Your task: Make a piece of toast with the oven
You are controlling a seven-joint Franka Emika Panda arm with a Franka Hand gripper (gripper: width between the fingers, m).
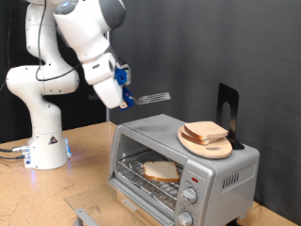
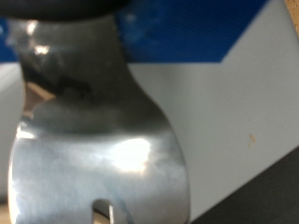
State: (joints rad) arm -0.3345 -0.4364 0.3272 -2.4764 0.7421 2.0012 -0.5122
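Toast [image 1: 161, 171] sits inside the oven [image 1: 184, 162]; keep the spatula [image 1: 150, 98] level, pincer [image 1: 126, 94] clamped on its handle.

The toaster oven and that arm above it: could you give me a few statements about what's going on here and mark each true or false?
1. A slice of bread lies on the wire rack inside the toaster oven. True.
2. The tool holds a metal fork. False; the wrist view shows a slotted spatula close up.
3. The spatula is touching the bread in the oven. False; it is up in the air above the oven, apart from it.
4. The wooden plate with stacked bread slices sits on the table beside the oven. False; it rests on top of the oven.
5. The oven door is shut. False; it hangs open, showing the rack.
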